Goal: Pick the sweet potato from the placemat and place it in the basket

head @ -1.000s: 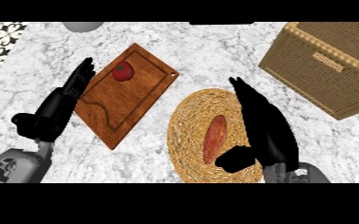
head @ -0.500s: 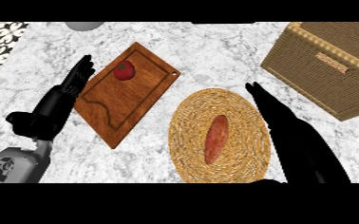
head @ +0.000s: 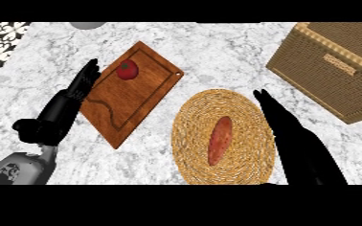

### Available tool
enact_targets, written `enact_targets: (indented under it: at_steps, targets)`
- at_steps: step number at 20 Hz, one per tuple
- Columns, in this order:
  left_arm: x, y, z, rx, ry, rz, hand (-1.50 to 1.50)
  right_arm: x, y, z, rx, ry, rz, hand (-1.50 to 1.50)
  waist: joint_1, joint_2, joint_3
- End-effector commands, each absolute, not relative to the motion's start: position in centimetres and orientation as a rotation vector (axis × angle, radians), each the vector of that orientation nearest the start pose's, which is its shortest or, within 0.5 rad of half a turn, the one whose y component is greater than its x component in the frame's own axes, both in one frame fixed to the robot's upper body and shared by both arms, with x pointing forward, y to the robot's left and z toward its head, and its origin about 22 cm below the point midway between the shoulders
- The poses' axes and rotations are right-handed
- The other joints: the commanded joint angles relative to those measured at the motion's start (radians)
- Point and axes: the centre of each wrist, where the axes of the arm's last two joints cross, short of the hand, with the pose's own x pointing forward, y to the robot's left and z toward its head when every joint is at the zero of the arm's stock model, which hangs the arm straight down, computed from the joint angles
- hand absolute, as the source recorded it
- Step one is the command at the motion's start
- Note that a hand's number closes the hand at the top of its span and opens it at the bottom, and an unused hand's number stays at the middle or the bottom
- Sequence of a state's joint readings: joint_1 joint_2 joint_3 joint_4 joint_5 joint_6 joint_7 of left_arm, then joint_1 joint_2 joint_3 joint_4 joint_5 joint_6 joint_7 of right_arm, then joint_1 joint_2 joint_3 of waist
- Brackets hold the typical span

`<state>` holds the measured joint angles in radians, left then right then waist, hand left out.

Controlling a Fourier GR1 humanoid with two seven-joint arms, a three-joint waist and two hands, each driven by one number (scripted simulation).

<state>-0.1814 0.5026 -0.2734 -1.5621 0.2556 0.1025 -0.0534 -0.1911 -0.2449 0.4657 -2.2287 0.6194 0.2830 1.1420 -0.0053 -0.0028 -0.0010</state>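
No text, label or number can be read anywhere.

— How many things do you count on the counter?
— I see one sweet potato (head: 220, 140), one placemat (head: 191, 139), one basket (head: 322, 62) at two o'clock, one cutting board (head: 130, 103), one tomato (head: 127, 70) at eleven o'clock.
— And hands?
— Two: my left hand (head: 60, 110), my right hand (head: 297, 141).
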Motion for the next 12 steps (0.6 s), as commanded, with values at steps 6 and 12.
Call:
enact_targets:
  at_steps: [6, 12]
  targets:
    - [27.5, 26.6, 6.3, 0.048, -1.693, -0.37, 0.0, 19.1, -13.9, 11.4, -0.764, -1.112, 0.691, -1.5, 0.005, 0.002, 0.001]
    - [26.4, 25.2, 5.9, 0.049, -1.687, -0.367, 0.0, 20.7, -13.6, 8.5, -0.791, -1.124, 0.692, -1.5, 0.009, 0.002, 0.001]
